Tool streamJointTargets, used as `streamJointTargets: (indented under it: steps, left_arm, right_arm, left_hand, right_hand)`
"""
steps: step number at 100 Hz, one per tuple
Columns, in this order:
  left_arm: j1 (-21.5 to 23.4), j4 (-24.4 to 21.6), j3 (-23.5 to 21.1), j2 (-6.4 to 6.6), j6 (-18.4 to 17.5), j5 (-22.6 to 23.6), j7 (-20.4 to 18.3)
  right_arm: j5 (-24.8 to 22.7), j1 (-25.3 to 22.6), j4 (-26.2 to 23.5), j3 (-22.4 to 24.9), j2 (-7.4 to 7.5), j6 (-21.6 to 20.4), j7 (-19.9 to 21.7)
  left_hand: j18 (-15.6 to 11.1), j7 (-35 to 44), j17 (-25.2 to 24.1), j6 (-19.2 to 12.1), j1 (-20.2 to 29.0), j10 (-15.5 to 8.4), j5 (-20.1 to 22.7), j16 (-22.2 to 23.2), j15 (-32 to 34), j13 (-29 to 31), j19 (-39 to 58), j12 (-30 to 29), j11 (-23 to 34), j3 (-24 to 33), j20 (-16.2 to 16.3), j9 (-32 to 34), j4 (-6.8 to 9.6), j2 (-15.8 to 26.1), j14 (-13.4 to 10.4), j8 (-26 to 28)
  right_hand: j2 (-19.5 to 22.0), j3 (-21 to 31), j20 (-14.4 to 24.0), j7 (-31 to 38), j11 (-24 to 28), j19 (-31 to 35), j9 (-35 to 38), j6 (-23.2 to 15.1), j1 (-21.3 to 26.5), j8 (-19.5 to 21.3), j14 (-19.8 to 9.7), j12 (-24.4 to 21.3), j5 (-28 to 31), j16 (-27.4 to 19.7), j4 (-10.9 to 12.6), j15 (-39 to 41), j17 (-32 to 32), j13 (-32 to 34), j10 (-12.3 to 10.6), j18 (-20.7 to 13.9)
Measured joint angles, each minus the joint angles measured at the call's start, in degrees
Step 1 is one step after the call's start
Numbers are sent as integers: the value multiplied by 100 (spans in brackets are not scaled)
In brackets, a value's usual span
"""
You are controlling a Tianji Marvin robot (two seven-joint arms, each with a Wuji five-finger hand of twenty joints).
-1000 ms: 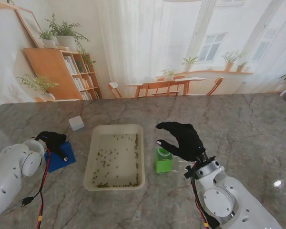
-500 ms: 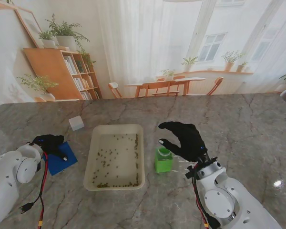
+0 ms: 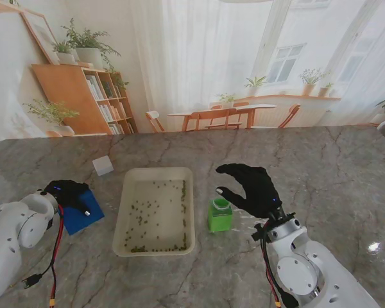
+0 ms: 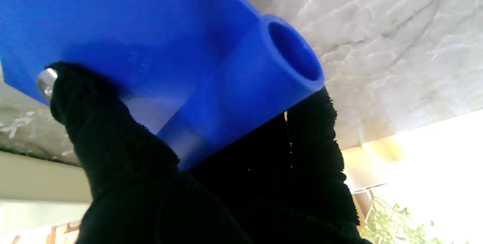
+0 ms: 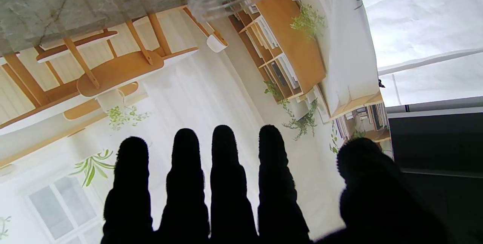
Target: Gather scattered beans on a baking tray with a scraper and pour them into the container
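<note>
Stand view, left to right: the left hand [image 3: 69, 192] lies on the blue scraper [image 3: 81, 213] at the bench's [image 3: 321, 160] left, fingers curled around its tubular handle [image 4: 241, 85], though a firm grip cannot be confirmed. The baking tray [image 3: 155, 240] with scattered beans [image 3: 147, 212] lies just right of the scraper, its long axis running away from me. The green container [image 3: 220, 215] follows, with the right hand [image 3: 251, 187] hovering over it, fingers spread and empty.

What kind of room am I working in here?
Probably a staged setup: a marble-patterned table before what seems a printed backdrop of a bright dining room, with a bookshelf, wooden table and chairs, potted plants and windows.
</note>
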Motion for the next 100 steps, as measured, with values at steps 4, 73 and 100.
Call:
streamJointTargets:
  steps: [4, 73, 100]
  left_arm:
    - [18, -14, -12, -4, 65, -101, 6]
    - [608, -1002, -676, -53, -527, 185, -20]
    - [868, -1424, -958, -53, -928, 503, -165]
  right_arm:
    - [-10, -7, -2, 6, 0, 0, -15]
    - [-72, -148, -54, 128, -14, 78, -177]
    - [-46, -188, -54, 152, -26, 95, -222]
  left_hand:
    - [18, 196, -39, 28, 69, 40, -17, 0, 0, -28, -14, 101, -60, 0, 1, 0, 0, -16, 0, 10]
    - [200, 1688, -1020, -623, 334, -241, -660, 546, 1990, -1081, 946, 1212, 1429, 3417, 562, -660, 8, -269, -304, 3713]
    - [43, 38, -723, -321, 192, -358, -734, 570, 3463, -578, 2004, 1847, 2181, 3397, 784, -186, 2, -208, -388, 1968]
  right_hand:
    - [0, 0, 1, 1, 0, 0, 0, 0, 0, 0, -1, 0, 0, 0, 0, 0, 0, 1, 0, 0]
    - [62, 0, 4, 5, 3, 0, 4, -1, 30, 0, -8, 62, 5, 42, 1, 32, 55, 63, -46, 0]
    - [62, -100, 5, 31, 4, 0, 9, -9, 109, 0, -10, 63, 67, 42, 1, 33, 56, 63, -60, 0]
